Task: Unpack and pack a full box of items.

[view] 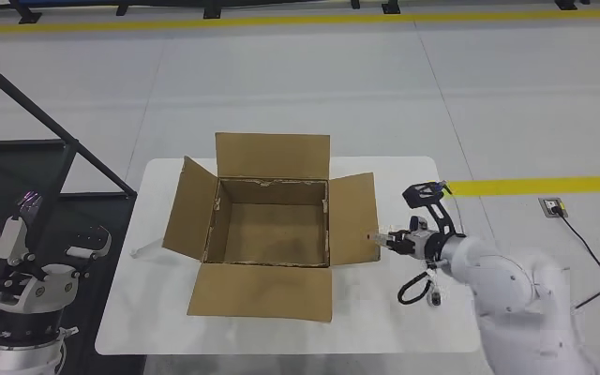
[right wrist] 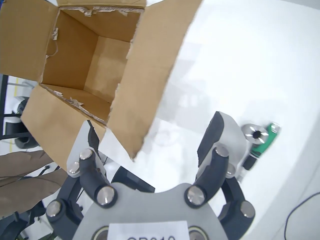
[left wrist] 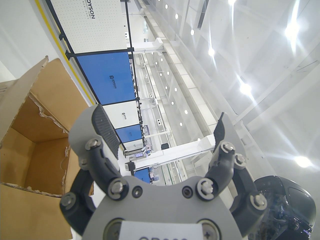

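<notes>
- An open cardboard box point(view: 272, 192) stands in the middle of the white table point(view: 394, 319), its four flaps folded outward and its bare floor showing.
- The right gripper point(right wrist: 153, 128) is just beside the box's right flap point(view: 353, 217), fingers spread apart.
- The left gripper point(left wrist: 160, 116) is beside the box and points toward the ceiling, fingers released.

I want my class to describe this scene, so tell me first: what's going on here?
An open cardboard box stands on the white table with its four flaps folded out, and no items show inside it. The right gripper is open at the outer edge of the box's right flap, gripping nothing. The left gripper is open too, beside the box, pointing up towards the ceiling and holding nothing.
</notes>
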You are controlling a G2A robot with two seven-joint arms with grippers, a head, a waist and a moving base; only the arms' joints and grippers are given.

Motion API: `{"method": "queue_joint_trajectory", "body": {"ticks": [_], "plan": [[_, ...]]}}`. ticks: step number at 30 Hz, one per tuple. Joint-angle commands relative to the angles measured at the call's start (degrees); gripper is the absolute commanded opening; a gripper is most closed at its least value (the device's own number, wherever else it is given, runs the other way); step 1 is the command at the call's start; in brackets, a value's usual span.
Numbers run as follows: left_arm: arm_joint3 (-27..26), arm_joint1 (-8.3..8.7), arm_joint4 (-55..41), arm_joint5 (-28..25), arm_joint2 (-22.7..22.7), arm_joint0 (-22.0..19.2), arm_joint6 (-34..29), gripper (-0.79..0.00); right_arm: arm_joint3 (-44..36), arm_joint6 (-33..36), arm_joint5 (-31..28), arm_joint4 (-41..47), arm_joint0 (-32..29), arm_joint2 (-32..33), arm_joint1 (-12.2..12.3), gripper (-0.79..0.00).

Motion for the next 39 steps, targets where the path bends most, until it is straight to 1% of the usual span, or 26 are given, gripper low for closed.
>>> {"method": "queue_joint_trajectory", "body": {"ticks": [1, 3, 5, 8, 13, 18, 27, 29, 31, 36, 39], "plan": [[0.0, 0.00, 0.0, 0.0, 0.0, 0.0, 0.0, 0.000, -4.3, 0.9, 0.2, -4.0, -4.1, 2.5, 0.5, 0.000], [0.0, 0.00, 0.0, 0.0, 0.0, 0.0, 0.0, 0.000, -5.9, 2.5, 1.7, -8.6, -7.4, 4.4, 0.9, 0.000], [0.0, 0.00, 0.0, 0.0, 0.0, 0.0, 0.0, 0.000, -5.8, 3.5, 3.0, -12.0, -9.2, 5.1, 1.2, 0.000], [0.0, 0.00, 0.0, 0.0, 0.0, 0.0, 0.0, 0.000, -1.9, 3.9, 4.3, -16.0, -10.1, 5.4, 1.4, 0.000], [0.0, 0.00, 0.0, 0.0, 0.0, 0.0, 0.0, 0.000, 7.8, 0.7, 2.3, -14.0, -8.8, 6.0, 1.7, 0.000], [0.0, 0.00, 0.0, 0.0, 0.0, 0.0, 0.0, 0.000, 14.9, 0.6, 3.8, -16.6, -6.3, 5.9, 2.0, 0.000], [0.0, 0.00, 0.0, 0.0, 0.0, 0.0, 0.0, 0.000, 14.9, 0.6, 3.8, -16.6, -6.3, 5.9, 2.0, 0.000], [0.0, 0.00, 0.0, 0.0, 0.0, 0.0, 0.0, 0.000, 14.5, -1.0, 2.9, -18.6, -6.7, 4.7, 2.0, 0.000], [0.0, 0.00, 0.0, 0.0, 0.0, 0.0, 0.0, 0.000, 15.1, -1.7, 4.9, -20.5, -6.2, 2.0, 1.8, 0.000], [0.0, 0.00, 0.0, 0.0, 0.0, 0.0, 0.0, 0.000, 21.2, -1.0, 6.6, -19.8, -2.0, -0.9, 1.4, 0.000], [0.0, 0.00, 0.0, 0.0, 0.0, 0.0, 0.0, 0.000, 24.6, -0.5, 7.4, -19.3, 0.0, -1.8, 1.3, -0.095]]}}
